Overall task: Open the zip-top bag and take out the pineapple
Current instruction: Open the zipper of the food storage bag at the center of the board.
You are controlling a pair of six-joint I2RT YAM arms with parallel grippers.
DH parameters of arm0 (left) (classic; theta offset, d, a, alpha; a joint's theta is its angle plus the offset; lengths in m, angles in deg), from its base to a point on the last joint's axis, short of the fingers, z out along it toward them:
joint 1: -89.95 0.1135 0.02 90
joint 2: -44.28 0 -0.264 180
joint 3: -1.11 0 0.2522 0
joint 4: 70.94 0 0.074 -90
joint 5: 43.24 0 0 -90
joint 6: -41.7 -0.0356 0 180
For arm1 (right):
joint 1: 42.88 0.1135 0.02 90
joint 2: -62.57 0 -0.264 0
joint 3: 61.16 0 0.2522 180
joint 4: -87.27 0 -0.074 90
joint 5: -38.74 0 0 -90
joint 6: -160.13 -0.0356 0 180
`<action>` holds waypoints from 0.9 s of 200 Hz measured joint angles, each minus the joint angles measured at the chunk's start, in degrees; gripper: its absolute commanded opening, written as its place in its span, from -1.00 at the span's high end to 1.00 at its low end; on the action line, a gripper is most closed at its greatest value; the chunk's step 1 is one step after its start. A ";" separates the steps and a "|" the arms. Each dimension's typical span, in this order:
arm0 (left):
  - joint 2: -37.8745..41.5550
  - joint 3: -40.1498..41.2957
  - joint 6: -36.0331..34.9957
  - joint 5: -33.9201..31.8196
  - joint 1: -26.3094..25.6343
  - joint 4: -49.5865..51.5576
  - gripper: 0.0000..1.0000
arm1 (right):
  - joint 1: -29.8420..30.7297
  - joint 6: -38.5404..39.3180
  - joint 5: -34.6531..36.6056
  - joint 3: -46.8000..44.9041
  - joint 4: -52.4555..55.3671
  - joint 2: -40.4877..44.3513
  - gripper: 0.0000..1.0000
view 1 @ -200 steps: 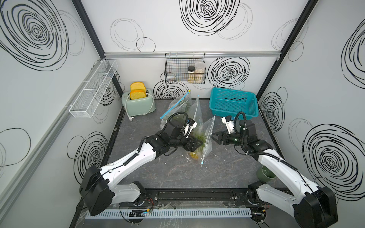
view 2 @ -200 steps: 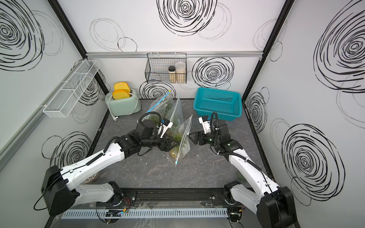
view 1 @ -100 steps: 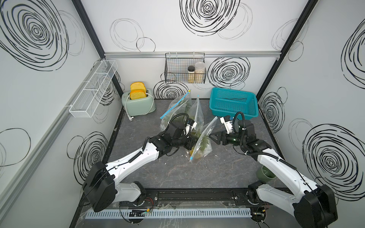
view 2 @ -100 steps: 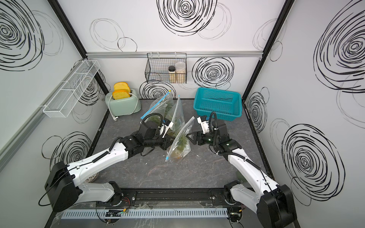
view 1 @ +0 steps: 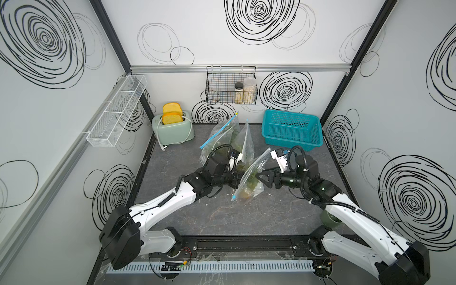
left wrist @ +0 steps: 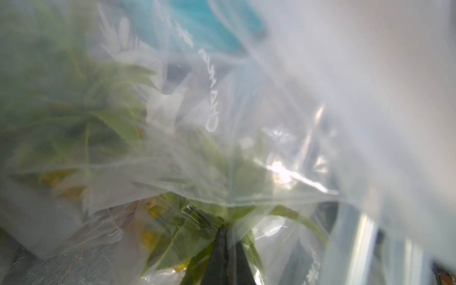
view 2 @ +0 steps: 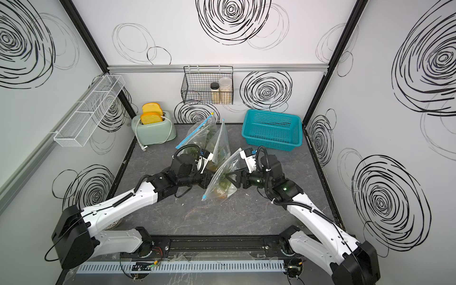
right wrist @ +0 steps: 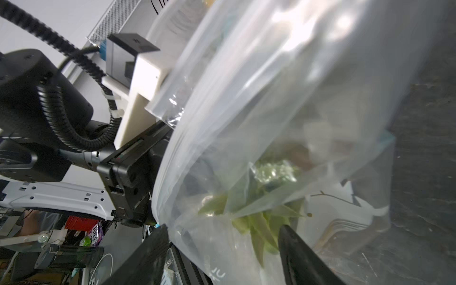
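Slip risk: left tool [left wrist: 223, 228] clamped on slick zip-top bag [view 1: 251, 177] film; right tool [right wrist: 223, 229] spread wide, holding nothing.

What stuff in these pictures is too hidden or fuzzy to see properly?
- pineapple: the crinkly zip-top bag shows only leaves and yellow bits in both top views; the left wrist view is blurred.
- blue zip strip: open or shut, too small in top views.
- left gripper: jaws hidden behind the bag in both top views.
- green container: mostly behind the right arm.
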 measured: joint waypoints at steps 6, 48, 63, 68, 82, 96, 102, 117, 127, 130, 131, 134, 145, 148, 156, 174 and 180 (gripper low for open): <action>0.07 0.24 0.33 -0.09 -0.17 -0.44 1.00 | 0.37 -0.26 0.20 0.00 -0.17 -0.94 -0.38; 1.11 1.88 2.54 -1.40 -1.86 -2.56 1.00 | 0.68 -2.05 1.90 -0.59 -5.03 -6.29 0.52; 1.75 2.47 3.13 -2.16 -2.10 -2.69 1.00 | 0.68 -2.29 2.29 -0.70 -6.36 -6.95 0.80; 2.01 2.67 3.30 -2.38 -2.12 -2.71 1.00 | 0.68 -2.75 2.32 -0.72 -6.62 -7.08 0.86; 2.95 3.45 3.96 -3.41 -2.12 -2.75 1.00 | 0.63 -2.91 2.23 -0.76 -7.13 -7.08 0.96; 4.33 4.68 4.76 -4.17 -1.79 -3.13 1.00 | 0.31 -2.97 1.90 -0.98 -7.15 -6.73 0.98; 5.01 5.40 5.16 -4.44 -1.55 -3.34 1.00 | 0.22 -2.91 1.77 -1.25 -7.10 -6.45 1.00; 7.08 7.43 6.23 -4.68 -0.61 -4.35 1.00 | -0.74 -2.49 0.76 -2.60 -6.99 -4.94 1.00; 8.31 8.50 6.82 -4.61 0.07 -4.94 1.00 | -1.77 -2.05 -0.26 -3.65 -6.88 -3.56 1.00; 8.63 8.79 7.04 -4.55 0.24 -5.25 1.00 | -2.23 -1.95 -0.76 -4.00 -6.86 -3.06 1.00; 8.81 8.96 7.13 -4.50 0.33 -5.40 1.00 | -2.34 -1.92 -0.90 -4.07 -6.88 -2.95 1.00; 9.16 9.27 7.28 -4.39 0.48 -5.73 1.00 | -2.82 -1.79 -1.33 -4.37 -6.84 -2.47 1.00; 10.32 10.16 7.80 -3.85 0.87 -6.82 1.00 | -5.01 -1.36 -3.78 -5.35 -6.84 -0.87 1.00; 10.62 10.36 7.93 -3.67 0.92 -7.02 1.00 | -5.73 -1.22 -4.39 -5.55 -6.82 -0.46 1.00; 11.23 10.73 8.24 -3.26 0.96 -7.74 1.00 | -7.72 -0.92 -6.25 -6.12 -6.88 0.48 1.00; 12.52 11.43 8.66 -3.52 1.36 -8.09 1.00 | -12.46 0.15 -8.79 -7.30 -6.80 2.27 1.00; 13.00 11.85 8.79 -4.04 1.99 -7.32 1.00 | -14.47 0.61 -8.98 -7.63 -6.56 2.73 1.00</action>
